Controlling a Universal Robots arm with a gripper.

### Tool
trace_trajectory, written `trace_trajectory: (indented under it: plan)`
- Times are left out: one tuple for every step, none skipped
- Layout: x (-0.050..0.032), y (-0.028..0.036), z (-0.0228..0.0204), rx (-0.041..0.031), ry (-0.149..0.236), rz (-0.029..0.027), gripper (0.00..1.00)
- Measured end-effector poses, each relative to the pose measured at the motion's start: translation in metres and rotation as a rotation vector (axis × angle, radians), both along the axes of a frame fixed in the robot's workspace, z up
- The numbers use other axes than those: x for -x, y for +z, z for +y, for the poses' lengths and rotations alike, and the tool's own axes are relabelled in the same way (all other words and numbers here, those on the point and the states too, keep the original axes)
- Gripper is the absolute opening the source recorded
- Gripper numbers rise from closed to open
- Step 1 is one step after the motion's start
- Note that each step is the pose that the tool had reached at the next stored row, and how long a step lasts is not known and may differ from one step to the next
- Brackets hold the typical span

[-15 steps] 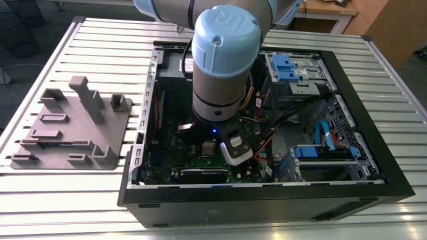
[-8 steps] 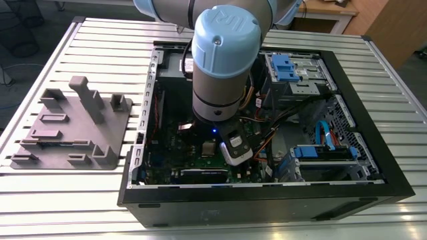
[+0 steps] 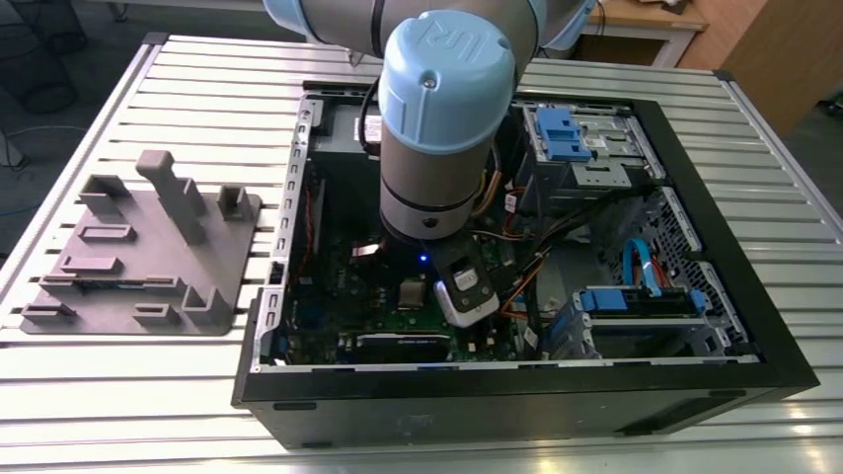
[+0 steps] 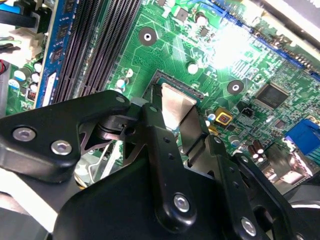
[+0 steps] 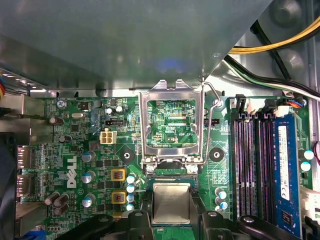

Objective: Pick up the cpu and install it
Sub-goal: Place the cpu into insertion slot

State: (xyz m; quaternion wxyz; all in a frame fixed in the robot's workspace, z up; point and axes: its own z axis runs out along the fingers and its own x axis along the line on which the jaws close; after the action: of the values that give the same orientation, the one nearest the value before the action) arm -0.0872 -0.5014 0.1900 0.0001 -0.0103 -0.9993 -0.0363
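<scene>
Exterior view shows a big black open computer box (image 3: 527, 400) lying on a silver ribbed metal table (image 3: 158, 395). The pale blue and grey robot arm (image 3: 441, 128) reaches down into it. Inside the box are a green circuit board (image 5: 75, 145), blue plastic holders (image 3: 560, 128) and coloured wires (image 5: 270, 47). In both wrist views the black two-finger gripper (image 5: 171, 207) pinches the small flat silvery square cpu (image 5: 171, 197) from two sides, right at the board's socket (I cannot tell if it sits all the way in). The shiny metal socket lid (image 5: 172, 91) is flipped open beside it. A long blue memory stick (image 5: 283, 165) fills one slot nearby.
</scene>
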Motion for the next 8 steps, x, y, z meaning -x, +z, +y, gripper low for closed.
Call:
trace_trajectory:
  plan:
    - [0.0,0.0,0.0,0.0,0.0,0.0,0.39]
    - [0.0,0.0,0.0,0.0,0.0,0.0,0.39]
    - [0.0,0.0,0.0,0.0,0.0,0.0,0.39]
    - [0.0,0.0,0.0,-0.0001,0.0,0.0,0.39]
    - [0.0,0.0004,0.0,-0.0004,0.0,-0.0003,0.39]
    - [-0.0001,0.001,0.0001,-0.0011,0.0,-0.0006,0.39]
    - [-0.0001,0.0017,0.0002,-0.0015,0.001,-0.0007,0.39]
    - [-0.0001,0.0026,0.0002,-0.0014,0.001,-0.0006,0.39]
